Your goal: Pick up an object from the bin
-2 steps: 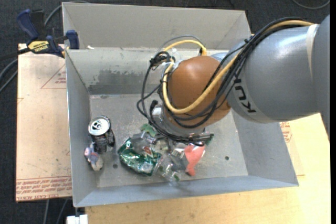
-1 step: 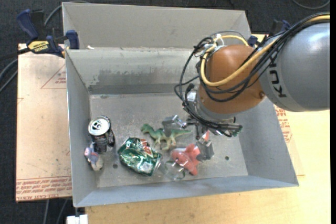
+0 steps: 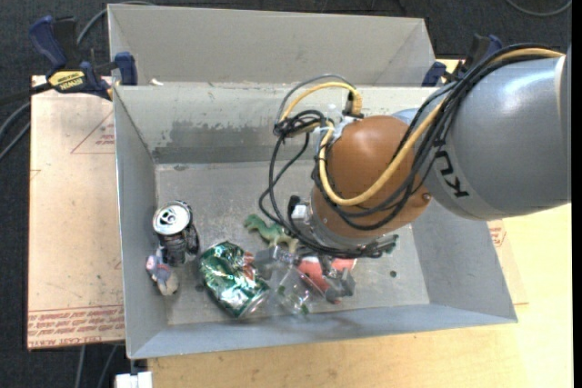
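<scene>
Near the front wall of the grey metal bin, somewhat toward the view's right of its middle, the end effector sat low among a small heap of loose things. It was under the arm's orange wrist cover, which was looped with yellow and black cables. Whether it was apart, together or clamped on anything could not be told, because the cover and the clutter hid its tips.

Closest to it lay a small red piece, touching it or just beside it on the view's left; which of the two was unclear. Crumpled clear plastic lay against that red piece, nearer the front wall. A green scrap lay just behind the heap, near the cover's edge.

Further toward the view's left, a crushed green can lay on the bin floor beside the clear plastic, apart from the end effector. Well apart from it, near the bin's left wall, a dark drink can stood upright with its silver top showing. A small pale pink toy lay just in front of that can.
</scene>
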You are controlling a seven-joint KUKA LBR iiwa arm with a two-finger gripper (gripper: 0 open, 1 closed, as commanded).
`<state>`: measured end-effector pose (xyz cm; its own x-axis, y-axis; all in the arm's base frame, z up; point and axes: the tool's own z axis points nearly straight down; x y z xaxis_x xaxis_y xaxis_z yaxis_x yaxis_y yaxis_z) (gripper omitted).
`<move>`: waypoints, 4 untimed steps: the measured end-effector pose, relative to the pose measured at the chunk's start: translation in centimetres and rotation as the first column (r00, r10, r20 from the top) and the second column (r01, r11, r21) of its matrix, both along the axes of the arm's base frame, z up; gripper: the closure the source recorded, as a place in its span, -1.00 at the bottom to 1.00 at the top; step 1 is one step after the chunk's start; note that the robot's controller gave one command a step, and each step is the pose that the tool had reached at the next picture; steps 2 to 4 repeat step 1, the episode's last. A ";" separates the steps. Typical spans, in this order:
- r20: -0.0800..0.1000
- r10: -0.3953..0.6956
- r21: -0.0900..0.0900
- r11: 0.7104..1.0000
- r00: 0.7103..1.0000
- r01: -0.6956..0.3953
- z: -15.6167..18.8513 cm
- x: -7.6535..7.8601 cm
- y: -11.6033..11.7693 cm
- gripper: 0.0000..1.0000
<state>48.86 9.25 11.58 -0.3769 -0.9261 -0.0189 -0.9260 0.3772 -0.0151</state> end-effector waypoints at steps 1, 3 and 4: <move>0.002 -0.253 0.007 0.967 0.968 0.253 -0.5 2.9 -6.0 -1.00; 0.002 -0.253 0.007 0.967 0.968 0.253 -0.5 2.9 -6.0 -1.00; 0.002 -0.253 0.007 0.967 0.968 0.253 -0.5 2.9 -6.0 -1.00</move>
